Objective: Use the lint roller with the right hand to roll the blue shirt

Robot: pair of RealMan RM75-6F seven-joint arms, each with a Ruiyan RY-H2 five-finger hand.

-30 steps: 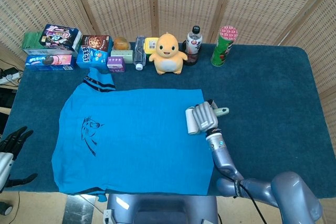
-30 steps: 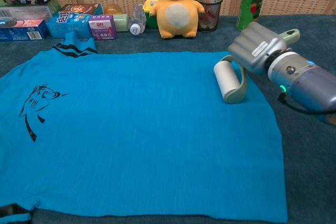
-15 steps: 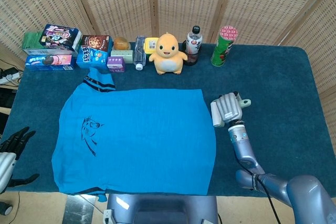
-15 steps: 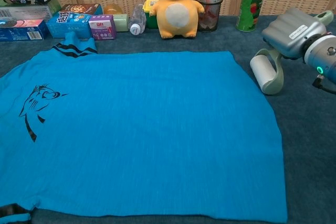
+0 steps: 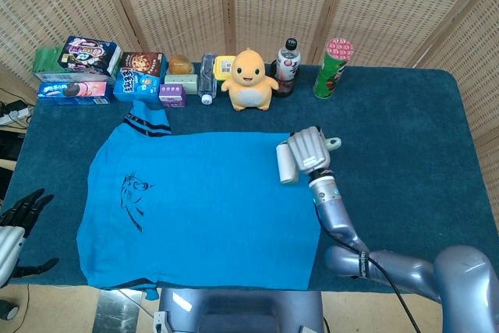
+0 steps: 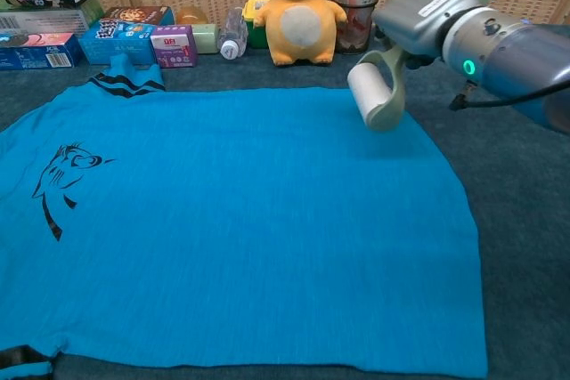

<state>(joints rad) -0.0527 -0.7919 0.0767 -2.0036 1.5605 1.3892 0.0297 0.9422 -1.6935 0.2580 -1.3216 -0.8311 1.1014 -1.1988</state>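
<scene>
Nearest to us, the blue shirt lies spread flat on the dark blue table, its black print toward our left and one striped sleeve toward the far left corner. Only the head view shows our left hand, hanging off the table's near left edge with dark fingers spread and nothing in them; the chest view does not reach it.

Our right hand grips the handle of the lint roller, fingers wrapped round it. In the chest view the white roll sits at the shirt's far right corner, though we cannot tell whether it touches the cloth. The head view places the roll over the shirt's right edge.

Farther back stands the yellow plush toy, with a bottle and a green can to its right and snack boxes in a row to its left.
</scene>
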